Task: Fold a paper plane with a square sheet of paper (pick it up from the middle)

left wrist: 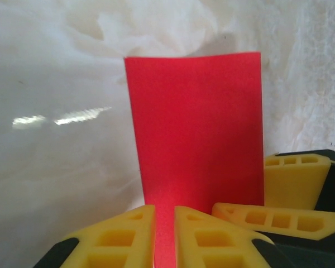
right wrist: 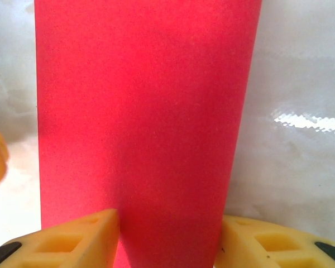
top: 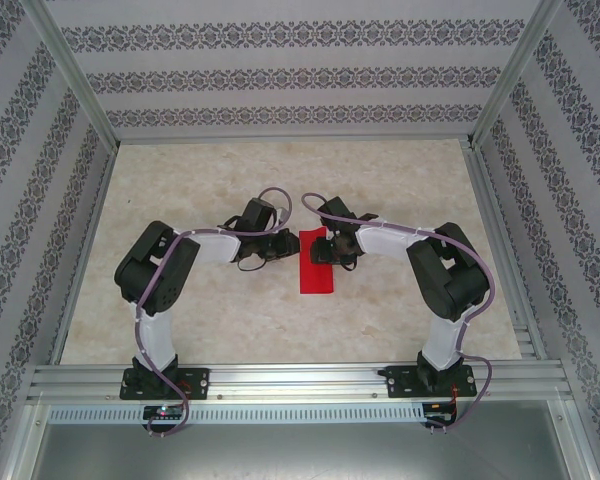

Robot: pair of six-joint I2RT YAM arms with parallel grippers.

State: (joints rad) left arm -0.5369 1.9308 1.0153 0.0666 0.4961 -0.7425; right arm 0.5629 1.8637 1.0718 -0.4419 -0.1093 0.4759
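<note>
Paper status: red sheet of paper (top: 317,272) lies as a narrow strip mid-way across the table (top: 180,320), its far end between both grippers. Left gripper (left wrist: 164,218) sits at the strip's 9 o'clock, fingers nearly together, not yet pinching a paper edge. Right gripper (right wrist: 167,220) sits at 3 o'clock, fingers half apart with paper filling the gap; can't tell if it grips.

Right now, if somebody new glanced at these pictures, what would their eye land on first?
The bright red paper, a narrow strip at the middle of the pale table, jumps out first. Next, both arms bend inward so the left hand and right hand meet at its far end. Up close, yellow fingers frame the red: the left pair nearly closed, the right pair half open.
</note>
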